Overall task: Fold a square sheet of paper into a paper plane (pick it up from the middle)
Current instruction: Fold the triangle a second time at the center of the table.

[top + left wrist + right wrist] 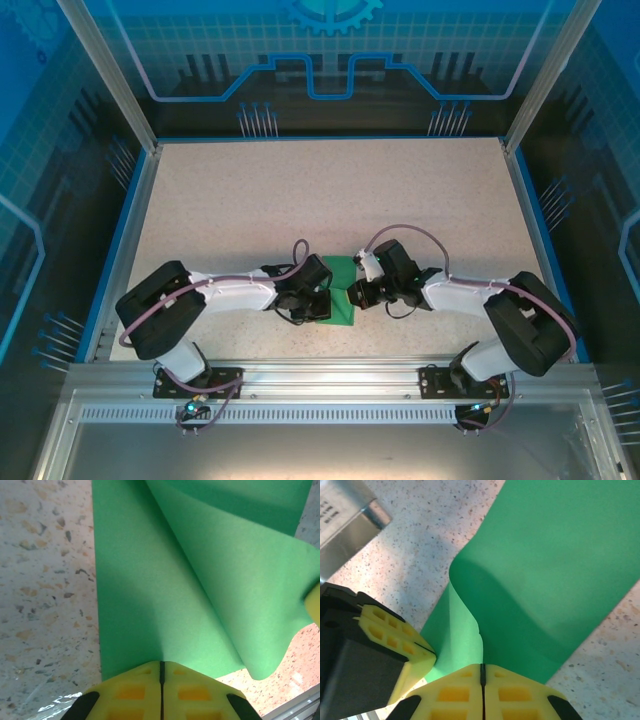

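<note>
Pinching the square sheet of paper from both sides, low centre of the top view, close to the surface's near edge. Clamping its flat edge with fully closed left jaws, a diagonal flap raised toward upper right. Gripping a curled-up edge with fully closed right jaws. Leaving wide bare speckled room across the frame's upper half.

Both arms bent inward and low; left pincer and right pincer clamped shut, tips close together.
</note>
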Robot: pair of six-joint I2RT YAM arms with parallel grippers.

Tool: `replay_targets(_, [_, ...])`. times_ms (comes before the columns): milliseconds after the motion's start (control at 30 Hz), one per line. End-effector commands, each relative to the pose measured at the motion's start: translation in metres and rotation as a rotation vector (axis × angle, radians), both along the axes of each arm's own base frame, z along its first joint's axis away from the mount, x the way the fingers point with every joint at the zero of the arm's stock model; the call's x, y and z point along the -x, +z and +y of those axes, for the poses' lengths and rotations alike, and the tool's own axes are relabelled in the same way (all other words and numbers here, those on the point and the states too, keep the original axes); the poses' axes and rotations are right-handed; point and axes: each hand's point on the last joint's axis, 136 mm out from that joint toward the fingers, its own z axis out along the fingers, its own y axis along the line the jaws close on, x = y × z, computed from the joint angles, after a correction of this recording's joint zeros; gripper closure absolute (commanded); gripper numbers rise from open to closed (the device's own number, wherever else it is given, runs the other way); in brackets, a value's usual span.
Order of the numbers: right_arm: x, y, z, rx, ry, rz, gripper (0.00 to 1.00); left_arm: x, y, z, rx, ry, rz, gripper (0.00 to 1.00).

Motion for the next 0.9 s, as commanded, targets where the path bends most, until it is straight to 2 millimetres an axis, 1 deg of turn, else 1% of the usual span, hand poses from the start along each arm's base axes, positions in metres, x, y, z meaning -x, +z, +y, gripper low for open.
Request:
replay_targets(0, [-0.004, 0.001, 0.000, -0.003, 0.031, -0.001, 0.93, -0.001, 0.000, -0.001, -0.028, -0.014, -0.007, 0.92])
replay_targets(233, [-0.012, 0.000, 0.002, 0.013, 0.059, -0.020, 0.93, 0.000, -0.003, 0.003, -0.054, -0.018, -0.005, 0.91])
replay_targets(467, [-0.018, -0.002, 0.003, 0.023, 0.081, -0.020, 0.92, -0.001, -0.002, 0.003, -0.061, -0.022, -0.009, 0.92])
replay_targets(767, [-0.020, -0.005, 0.001, 0.037, 0.079, -0.020, 0.92, -0.002, 0.000, 0.003, -0.063, -0.025, -0.013, 0.91])
replay_targets(867, [-0.017, -0.006, 0.001, 0.031, 0.079, -0.010, 0.91, -0.003, 0.003, 0.001, -0.054, -0.026, -0.019, 0.91])
